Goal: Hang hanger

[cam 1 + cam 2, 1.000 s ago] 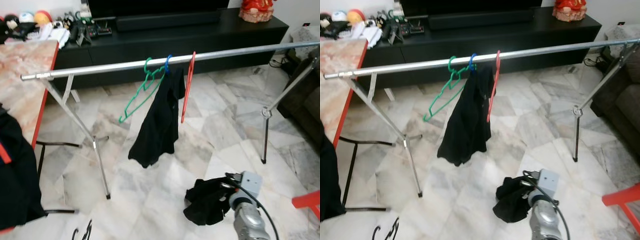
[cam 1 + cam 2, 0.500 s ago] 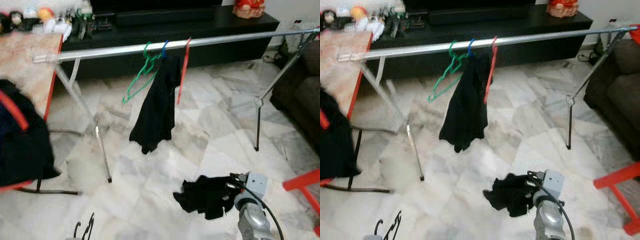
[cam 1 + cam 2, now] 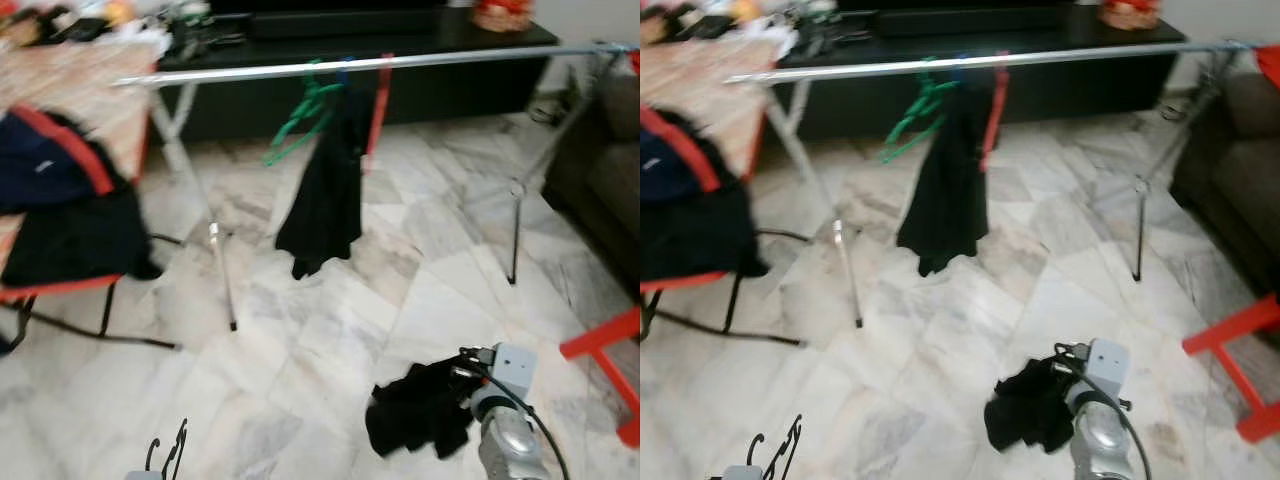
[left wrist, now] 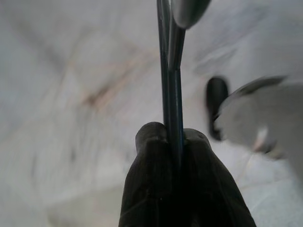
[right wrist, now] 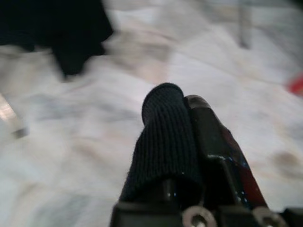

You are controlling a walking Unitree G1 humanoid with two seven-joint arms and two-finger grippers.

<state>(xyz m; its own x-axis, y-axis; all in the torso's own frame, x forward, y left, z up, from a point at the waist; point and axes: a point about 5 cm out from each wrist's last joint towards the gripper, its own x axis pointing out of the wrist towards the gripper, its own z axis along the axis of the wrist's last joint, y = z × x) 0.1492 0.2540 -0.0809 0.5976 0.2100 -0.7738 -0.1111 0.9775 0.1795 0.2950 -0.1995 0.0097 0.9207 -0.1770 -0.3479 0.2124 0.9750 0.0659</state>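
A long silver rail (image 3: 300,68) on crossed legs crosses the room, carrying a black garment (image 3: 325,195) between a green hanger (image 3: 300,115) and a red hanger (image 3: 378,100). The right gripper (image 5: 187,106) has its fingers pressed together and carries a dark cloth (image 3: 420,410) low over the marble floor (image 3: 300,340). The left gripper (image 4: 169,137) pinches a thin dark hanger (image 4: 168,66), whose long axis runs straight away from the fingers.

White-grey marble tile floor (image 3: 300,350), long black low cabinet (image 3: 440,70) along the far wall, marble-top table (image 3: 70,90) with red edge at left, dark sofa (image 3: 610,190) at right, probably a red stool (image 3: 600,345) near it, blurred, even light
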